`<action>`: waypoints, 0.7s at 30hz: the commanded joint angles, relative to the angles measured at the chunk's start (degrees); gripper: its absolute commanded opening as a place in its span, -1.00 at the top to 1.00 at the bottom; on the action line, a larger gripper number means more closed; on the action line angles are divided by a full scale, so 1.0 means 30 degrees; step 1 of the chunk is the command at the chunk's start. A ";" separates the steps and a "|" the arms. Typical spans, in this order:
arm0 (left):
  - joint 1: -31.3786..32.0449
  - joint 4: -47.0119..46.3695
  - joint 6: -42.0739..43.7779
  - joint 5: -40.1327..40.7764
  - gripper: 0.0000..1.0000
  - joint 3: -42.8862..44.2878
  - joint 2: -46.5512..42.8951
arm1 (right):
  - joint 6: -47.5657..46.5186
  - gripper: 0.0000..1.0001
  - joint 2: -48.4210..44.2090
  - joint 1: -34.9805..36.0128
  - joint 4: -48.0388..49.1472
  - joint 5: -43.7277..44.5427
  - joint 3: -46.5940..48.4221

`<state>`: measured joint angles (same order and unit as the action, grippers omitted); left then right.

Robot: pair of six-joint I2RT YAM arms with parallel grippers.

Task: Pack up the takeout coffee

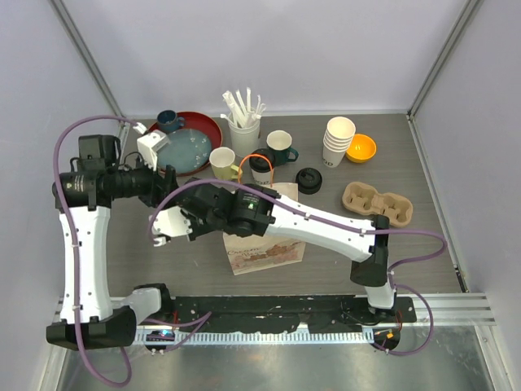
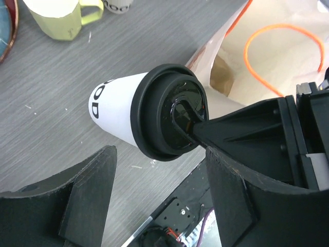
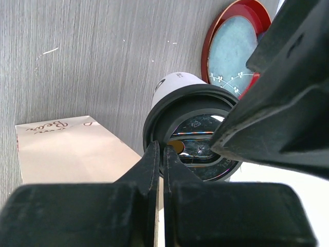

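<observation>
Here, the right gripper (image 3: 161, 154), pressed together, pinches the lid (image 2: 165, 114) rim of a tilted cup (image 2: 114, 105). The left gripper (image 2: 160, 157) is spread, flanking it untouched. The bag (image 2: 277, 67) lies just right.

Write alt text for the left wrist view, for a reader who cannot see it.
A white paper cup with a black lid is tilted, lid toward the camera, with the right claw shut on the lid. The left claw stands open in the foreground, clear of the cup; a paper bag and a yellow mug sit behind.
</observation>
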<state>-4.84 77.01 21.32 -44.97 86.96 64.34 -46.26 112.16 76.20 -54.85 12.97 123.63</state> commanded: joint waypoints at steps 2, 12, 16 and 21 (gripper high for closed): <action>-0.0027 -0.1850 -0.2534 0.0078 -0.47 0.2181 -0.0790 | 0.1999 0.98 -0.1847 -0.0352 0.0210 -0.0076 0.1439; -0.0027 -0.4722 -0.6430 -0.1034 -0.47 0.5438 -0.1260 | 0.5954 0.98 -0.6352 -0.0821 0.2283 -0.0780 0.0568; 0.0002 -0.4959 -0.6786 -0.2027 -0.38 0.5146 -0.1347 | 0.7097 0.98 -0.7995 -0.0968 0.3283 0.0827 -0.0020; 0.5554 -0.3028 -0.5557 0.1166 -0.29 0.4882 -0.0675 | 0.8853 0.98 -1.0078 -0.2134 0.2203 0.3174 -0.0371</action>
<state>-0.84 65.30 3.33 -48.86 101.91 60.38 -25.93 86.17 72.75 -48.73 16.10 123.68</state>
